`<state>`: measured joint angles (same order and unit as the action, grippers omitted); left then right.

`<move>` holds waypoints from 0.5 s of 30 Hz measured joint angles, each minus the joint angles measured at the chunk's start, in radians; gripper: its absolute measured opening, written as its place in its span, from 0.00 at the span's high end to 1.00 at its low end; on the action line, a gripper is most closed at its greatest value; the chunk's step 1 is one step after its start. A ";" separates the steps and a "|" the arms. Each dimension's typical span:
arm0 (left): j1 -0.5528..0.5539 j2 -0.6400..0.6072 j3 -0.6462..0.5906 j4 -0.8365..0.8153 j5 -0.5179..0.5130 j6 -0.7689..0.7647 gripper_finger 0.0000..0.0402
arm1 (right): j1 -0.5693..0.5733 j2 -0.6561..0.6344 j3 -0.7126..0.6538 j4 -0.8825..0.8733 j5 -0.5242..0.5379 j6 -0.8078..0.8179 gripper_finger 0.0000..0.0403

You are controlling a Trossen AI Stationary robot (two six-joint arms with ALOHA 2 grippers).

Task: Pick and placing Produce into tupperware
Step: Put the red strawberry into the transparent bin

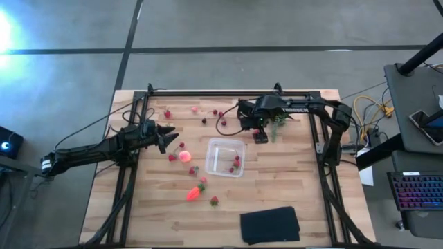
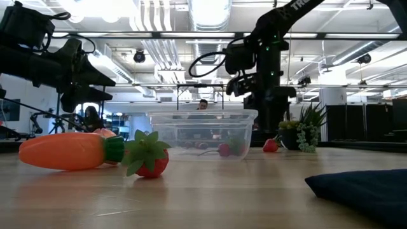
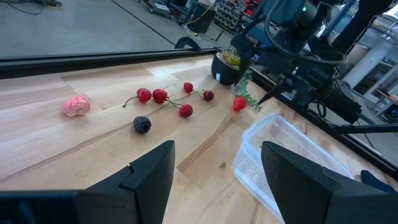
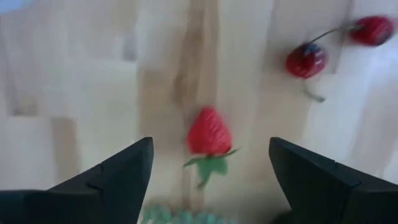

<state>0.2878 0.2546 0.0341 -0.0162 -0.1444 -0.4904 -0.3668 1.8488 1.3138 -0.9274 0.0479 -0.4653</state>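
Nearest the low camera: black folded cloth (image 2: 359, 184), then an orange plastic carrot with green top (image 2: 67, 151) and a red strawberry with green leaves (image 2: 151, 159) on the wooden tabletop (image 1: 291, 187).

Behind them sits the clear squarish plastic tupperware (image 1: 226, 157), a few red berries inside.

Right gripper (image 4: 208, 163) hangs past the container's far side, beside the spiky green potted plant (image 1: 278, 123); fingers spread wide, empty. A small red strawberry (image 4: 209, 132) lies straight ahead between them, leaf end toward the wrist, long axis along the approach. Right arm is clearly nearer.

Left gripper (image 3: 214, 168) waits at the left, fingers apart, holding nothing; stemmed red cherries (image 3: 163, 99) lie beyond.
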 joint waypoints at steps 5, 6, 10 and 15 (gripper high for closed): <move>0.000 0.000 0.000 0.000 0.000 0.000 0.44 | 0.000 0.000 -0.032 0.022 0.006 0.000 0.23; 0.000 0.000 0.000 0.000 0.000 0.000 0.44 | 0.000 0.000 -0.040 0.022 0.006 0.005 0.24; 0.000 0.000 0.000 0.000 0.000 0.000 0.44 | 0.000 0.000 -0.080 0.044 0.006 0.049 0.26; 0.000 0.000 0.000 0.000 0.000 0.000 0.44 | 0.000 0.001 -0.115 0.109 0.006 0.104 0.30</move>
<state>0.2877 0.2543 0.0341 -0.0162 -0.1444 -0.4904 -0.3664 1.8500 1.1986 -0.8187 0.0540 -0.3611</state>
